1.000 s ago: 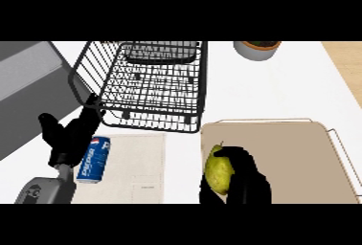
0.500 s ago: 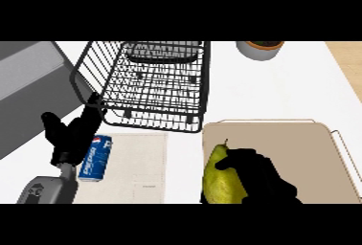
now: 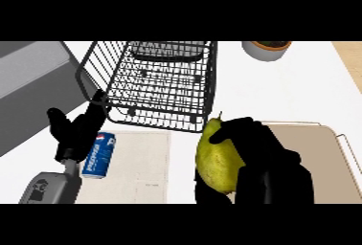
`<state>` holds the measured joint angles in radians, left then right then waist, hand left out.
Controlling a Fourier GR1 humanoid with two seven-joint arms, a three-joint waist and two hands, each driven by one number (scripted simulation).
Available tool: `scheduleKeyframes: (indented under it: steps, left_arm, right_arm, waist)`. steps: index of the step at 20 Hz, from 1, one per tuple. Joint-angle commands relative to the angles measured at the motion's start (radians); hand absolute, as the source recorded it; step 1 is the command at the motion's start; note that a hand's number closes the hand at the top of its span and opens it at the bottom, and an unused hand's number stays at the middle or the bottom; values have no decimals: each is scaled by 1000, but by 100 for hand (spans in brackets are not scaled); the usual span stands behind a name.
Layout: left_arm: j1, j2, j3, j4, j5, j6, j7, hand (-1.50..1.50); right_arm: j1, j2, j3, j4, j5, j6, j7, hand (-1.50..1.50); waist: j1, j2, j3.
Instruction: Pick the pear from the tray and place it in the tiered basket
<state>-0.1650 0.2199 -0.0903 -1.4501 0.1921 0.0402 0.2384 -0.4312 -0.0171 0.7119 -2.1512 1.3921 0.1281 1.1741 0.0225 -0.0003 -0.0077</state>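
Above the tray (image 3: 322, 143), the right hand (image 3: 265, 158), curled round the pear (image 3: 218, 155), has risen toward the tiered basket (image 3: 152, 81).

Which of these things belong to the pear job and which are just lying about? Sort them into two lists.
Part of the job:
- pear, held in the right hand
- tray
- wire basket

Just lying about:
- blue soda can, on its side
- pale mat under the can
- pot at the counter's far edge
- left hand, open beside the can
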Motion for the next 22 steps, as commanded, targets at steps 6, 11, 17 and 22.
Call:
scheduleKeyframes:
  steps: [6,11,17,22]
  left_arm:
    - [-68,-57,-55,6,-6,-18,3,0]
    - [-78,-50,-48,-3,-1,-36,0,0]
    - [-91,-64,-61,10,-12,-41,7,0]
    - [-47,-50,-65,-25,-11,-63,-1,0]
  right_arm:
    - [-345,16,-275,246,-195,29,209,150]
    - [-533,17,-370,476,-280,-23,202,150]
    - [-706,17,-457,784,-363,-176,109,150]
    - [-737,17,-523,986,-404,-330,8,150]
  waist:
    - [24,8,3]
    - [37,7,4]
    - [48,14,5]
    - [56,16,6]
